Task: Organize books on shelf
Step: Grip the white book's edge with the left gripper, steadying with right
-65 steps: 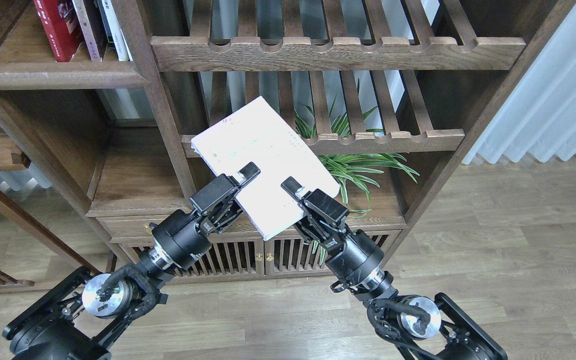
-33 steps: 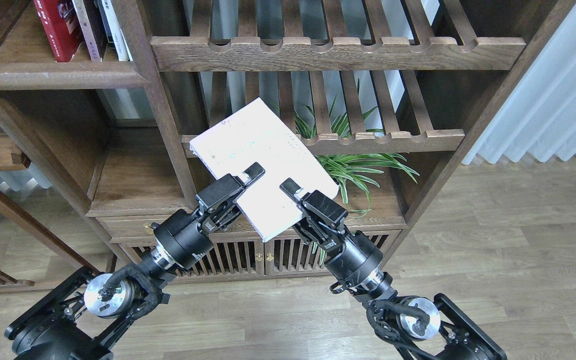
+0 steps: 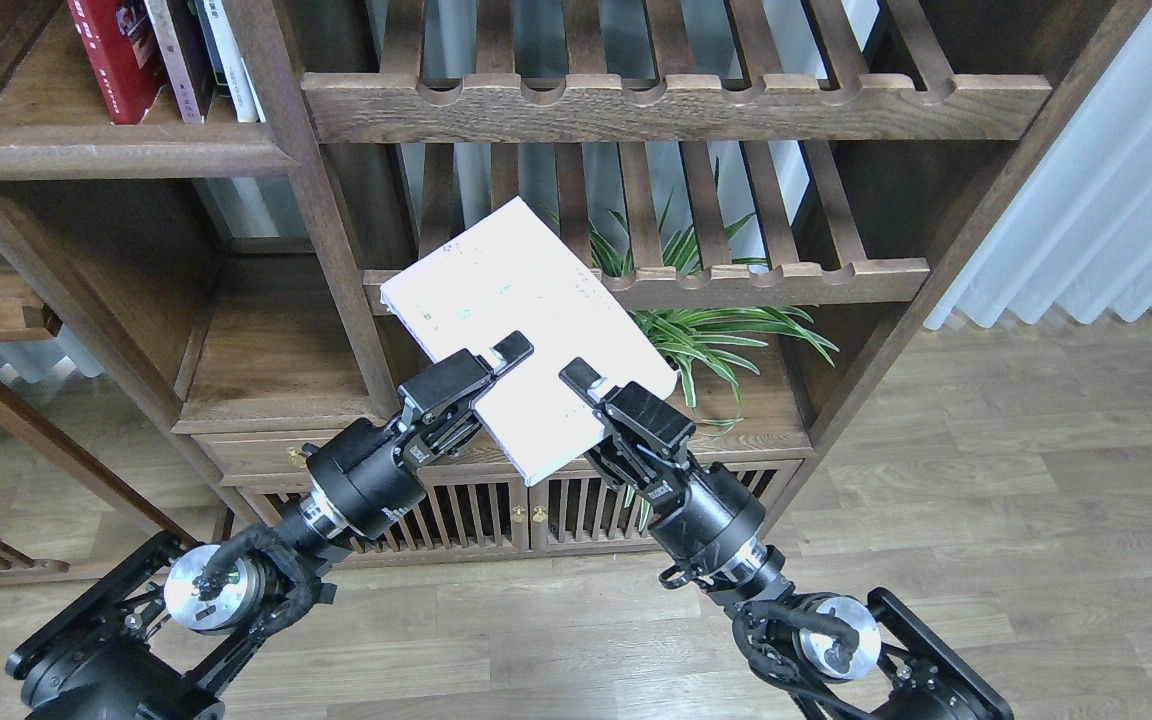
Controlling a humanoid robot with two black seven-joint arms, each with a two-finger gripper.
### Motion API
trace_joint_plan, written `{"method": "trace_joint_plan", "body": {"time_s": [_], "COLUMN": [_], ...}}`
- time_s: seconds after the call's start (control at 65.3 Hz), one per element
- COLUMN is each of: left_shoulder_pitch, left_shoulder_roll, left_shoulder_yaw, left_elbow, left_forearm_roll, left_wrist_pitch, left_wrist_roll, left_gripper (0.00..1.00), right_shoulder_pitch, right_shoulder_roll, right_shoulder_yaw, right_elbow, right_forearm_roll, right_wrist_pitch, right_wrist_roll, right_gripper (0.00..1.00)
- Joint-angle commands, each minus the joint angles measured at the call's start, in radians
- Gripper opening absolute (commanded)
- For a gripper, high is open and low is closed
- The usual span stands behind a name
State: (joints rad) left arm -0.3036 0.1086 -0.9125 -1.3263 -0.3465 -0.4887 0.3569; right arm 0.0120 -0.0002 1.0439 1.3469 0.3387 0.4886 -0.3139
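- Since a second ago, my left gripper [image 3: 496, 362] has closed onto the edge of the white book [image 3: 526, 330], and the book's near corner is now sitting slightly lower; my right gripper [image 3: 584, 385] is staying almost where it was.
- Nearest to me, my two black arms are rising from the lower corners of the view and converging toward the middle.
- My left gripper is clamping the near left edge of the white book, one finger lying across the top of the cover.
- My right gripper is gripping the near right edge of the same book, its upper finger also pressing on the cover.
- The white book is hanging in the air between both grippers, tilted, with its far corner pointing up toward the slatted rack [image 3: 766, 280].
- Behind the book, a green plant [image 3: 726, 335] is showing through the slats.
- Farther off, up at the left, the shelf [image 3: 116, 150] is carrying a red book [image 3: 116, 55] standing upright, with other book spines [image 3: 206, 50] just beside it on its right.
- The white book is well apart from that shelf, lower and to its right.
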Motion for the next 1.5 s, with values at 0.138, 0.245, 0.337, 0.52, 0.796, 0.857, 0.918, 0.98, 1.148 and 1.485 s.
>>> {"method": "trace_joint_plan", "body": {"time_s": [0.138, 0.245, 0.337, 0.52, 0.796, 0.857, 0.918, 0.98, 1.148, 1.485], "left_shoulder_pitch": [0.001, 0.004, 0.011, 0.012, 0.012, 0.012, 0.012, 0.015, 0.020, 0.001], "left_shoulder_roll": [-0.001, -0.001, -0.001, -0.001, -0.001, 0.002, 0.003, 0.009, 0.043, 0.171], "left_shoulder_yaw": [0.000, 0.000, 0.001, 0.001, 0.000, 0.000, 0.000, 0.000, -0.014, -0.023], "left_elbow": [0.001, 0.001, 0.001, 0.001, 0.001, 0.001, 0.001, 0.001, -0.007, -0.054], "left_forearm_roll": [0.000, 0.000, 0.000, 0.001, 0.001, 0.001, 0.001, 0.001, 0.001, 0.003], "left_wrist_pitch": [0.000, 0.000, 0.000, 0.000, 0.000, 0.000, 0.000, 0.000, 0.000, 0.000], "left_wrist_roll": [0.001, 0.001, 0.001, 0.001, 0.001, 0.001, 0.002, 0.014, 0.063, 0.132], "left_gripper": [0.06, 0.06, 0.06, 0.06, 0.06, 0.06, 0.06, 0.06, 0.06, 0.06], "right_shoulder_pitch": [0.000, 0.000, 0.000, -0.001, -0.001, -0.001, -0.001, -0.004, -0.006, -0.011], "right_shoulder_roll": [0.000, 0.000, 0.000, 0.000, 0.000, 0.000, 0.000, 0.000, 0.000, 0.000], "right_shoulder_yaw": [-0.002, -0.002, -0.002, -0.004, -0.004, -0.001, 0.008, 0.016, 0.088, 0.150], "right_elbow": [0.000, 0.000, 0.000, 0.000, 0.003, 0.003, 0.003, 0.003, 0.003, -0.002], "right_forearm_roll": [0.000, 0.002, 0.002, 0.002, -0.001, -0.001, -0.001, -0.004, -0.003, -0.001], "right_wrist_pitch": [0.000, 0.000, 0.000, 0.000, 0.000, 0.000, 0.000, 0.000, 0.000, -0.064], "right_wrist_roll": [-0.001, -0.001, -0.001, 0.001, 0.018, 0.025, 0.044, 0.091, 0.182, 0.237], "right_gripper": [0.08, 0.09, 0.14, 0.33, 0.56, 0.66, 0.72, 0.79, 0.80, 0.81]}}
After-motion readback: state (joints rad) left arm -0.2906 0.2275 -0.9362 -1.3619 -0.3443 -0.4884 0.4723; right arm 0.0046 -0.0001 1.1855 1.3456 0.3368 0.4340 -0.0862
